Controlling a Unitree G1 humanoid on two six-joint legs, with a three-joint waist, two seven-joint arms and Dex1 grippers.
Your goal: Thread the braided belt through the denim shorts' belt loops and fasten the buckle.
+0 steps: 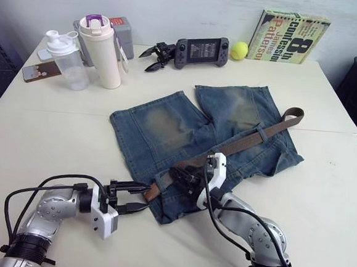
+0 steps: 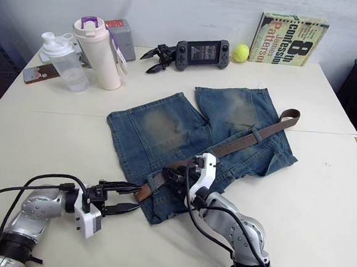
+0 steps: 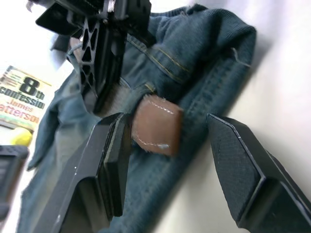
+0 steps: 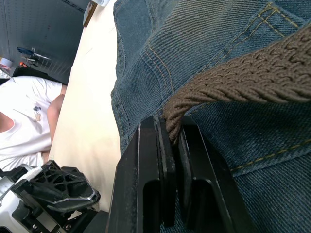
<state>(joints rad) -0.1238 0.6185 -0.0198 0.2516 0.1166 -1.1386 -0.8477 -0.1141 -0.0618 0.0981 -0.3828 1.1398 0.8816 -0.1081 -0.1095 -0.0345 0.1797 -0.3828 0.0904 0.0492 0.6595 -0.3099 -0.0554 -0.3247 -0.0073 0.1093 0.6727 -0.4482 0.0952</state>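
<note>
The denim shorts [image 1: 209,142] lie flat at the middle of the bench [image 1: 55,130], waistband toward the robot and legs pointing to 12 o'clock. The braided belt [image 1: 252,139] runs along the waistband from its far end at about 2 o'clock of the shorts, passing under a belt loop [image 1: 262,135], down to its tan leather tip [image 3: 156,125] at the shorts' 7 o'clock corner. The right gripper [image 4: 172,145] sits on the waistband with its jaws closed tight on the woven strap, pinching it just beside the tan tip. The left gripper [image 3: 167,160] lies at 9 o'clock of that corner, its jaws spread wide on either side of the tan tip, one finger [image 3: 109,145] touching or nearly touching it, the other well apart. Along the bench's 12 o'clock edge stand a white bottle [image 1: 100,50], a clear shaker [image 1: 67,60], a game console [image 1: 202,50], a tennis ball [image 1: 239,50] and a book [image 1: 288,37].
</note>
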